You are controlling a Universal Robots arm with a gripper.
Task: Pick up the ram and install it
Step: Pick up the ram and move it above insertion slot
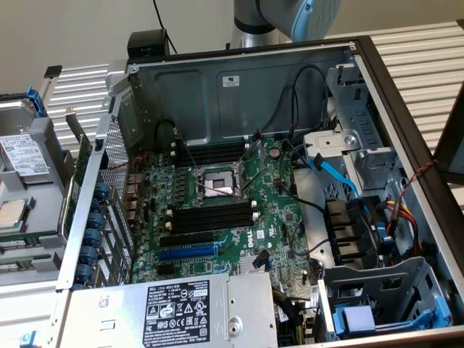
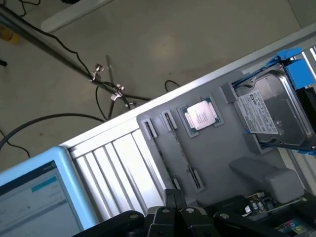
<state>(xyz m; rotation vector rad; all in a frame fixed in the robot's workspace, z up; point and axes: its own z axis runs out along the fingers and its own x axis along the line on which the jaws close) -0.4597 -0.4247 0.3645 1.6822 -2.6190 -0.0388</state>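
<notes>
1. One open computer case (image 1: 239,94) of grey sheet metal, boxy, fills most of the exterior view.
2. One silver power supply (image 1: 130,304), flat-sided with a black label, sits at the lower centre.
3. One green motherboard (image 1: 272,217) lies in the case. It carries two banks of long black slots (image 1: 210,217), above and below a square metal socket (image 1: 215,181), and one long blue slot (image 1: 187,252).
4. One matte grey moulded tray (image 2: 217,158) lies outside the case, at the exterior view's left.
5. One metal hard drive (image 2: 269,111) rests in the tray in a blue frame.
6. The ram (image 2: 181,150), one thin stick, stands on edge between two tray clips.
7. The gripper (image 2: 174,193), black, is closed and empty, near the ram.
8. One square silver processor (image 2: 201,114) sits in its recess.
</notes>
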